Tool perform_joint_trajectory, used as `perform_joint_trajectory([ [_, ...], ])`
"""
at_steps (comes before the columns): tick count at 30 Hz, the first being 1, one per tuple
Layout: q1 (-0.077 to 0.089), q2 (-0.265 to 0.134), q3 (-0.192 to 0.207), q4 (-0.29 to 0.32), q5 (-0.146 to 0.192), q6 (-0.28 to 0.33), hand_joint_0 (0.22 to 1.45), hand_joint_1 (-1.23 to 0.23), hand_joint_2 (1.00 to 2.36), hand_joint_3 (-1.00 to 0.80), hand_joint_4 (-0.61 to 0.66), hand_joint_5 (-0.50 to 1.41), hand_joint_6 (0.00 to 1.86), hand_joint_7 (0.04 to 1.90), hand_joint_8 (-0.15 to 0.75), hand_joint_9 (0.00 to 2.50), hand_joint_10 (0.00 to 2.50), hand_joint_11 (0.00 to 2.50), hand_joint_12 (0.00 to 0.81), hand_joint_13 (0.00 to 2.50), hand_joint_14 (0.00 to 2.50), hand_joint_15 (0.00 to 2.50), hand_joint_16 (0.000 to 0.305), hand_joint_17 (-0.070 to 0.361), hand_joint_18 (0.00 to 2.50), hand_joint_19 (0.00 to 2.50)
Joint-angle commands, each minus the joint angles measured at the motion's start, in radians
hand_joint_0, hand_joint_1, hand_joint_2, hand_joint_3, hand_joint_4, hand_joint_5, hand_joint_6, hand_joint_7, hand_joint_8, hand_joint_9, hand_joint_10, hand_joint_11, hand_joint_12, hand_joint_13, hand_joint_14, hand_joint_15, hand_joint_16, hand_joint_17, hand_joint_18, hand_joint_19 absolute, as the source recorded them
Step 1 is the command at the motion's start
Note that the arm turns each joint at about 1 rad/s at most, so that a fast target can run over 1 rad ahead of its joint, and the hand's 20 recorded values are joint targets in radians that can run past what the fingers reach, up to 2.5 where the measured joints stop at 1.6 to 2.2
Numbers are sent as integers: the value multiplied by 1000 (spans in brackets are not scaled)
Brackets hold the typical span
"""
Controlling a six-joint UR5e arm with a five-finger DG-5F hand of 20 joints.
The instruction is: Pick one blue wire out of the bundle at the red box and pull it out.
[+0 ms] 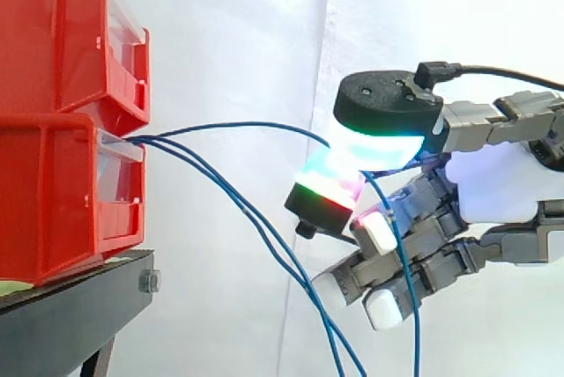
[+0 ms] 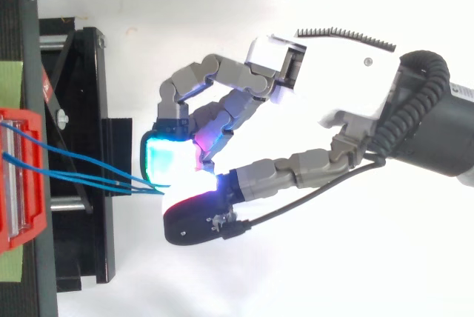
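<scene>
- Hand [image 1: 493,185] comes in from the right, w/ thumb & one finger pad [image 1: 328,174] pinched on one blue wire [image 1: 256,124]; rest of fingers curled below.
- That wire leaves front of lower red box [image 1: 53,201], arcs across to the pinch, then hangs down past the hand.
- Two other blue wires [image 1: 264,232] droop from same box opening, apart from the pinch.
- Upper red box [image 1: 53,33] stacked on lower; both on black stand [image 1: 70,320].

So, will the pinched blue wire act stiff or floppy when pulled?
Probably floppy: the blue wire arcs from the lower red bin to the hand and dangles below it. Thin and smooth-looking, it might slip between the pads. Likely light.
</scene>
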Motion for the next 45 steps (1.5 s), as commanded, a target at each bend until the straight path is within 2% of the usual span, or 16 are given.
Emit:
perform_joint_trajectory([
  [1,3,-1,0,-14,0,-19,614,-827,1000,10,28,-85,929,1227,432,1160,13,714,509,797,13,361,67,150,872,432],
  [7,9,-1,0,-60,-1,-37,622,-836,1001,3,44,-85,926,1240,444,1144,11,673,511,782,11,363,67,152,843,440],
  [45,13,-1,0,-61,-3,-39,595,-809,1029,-9,54,-86,930,1231,432,1101,13,634,522,745,10,336,69,156,821,403],
])
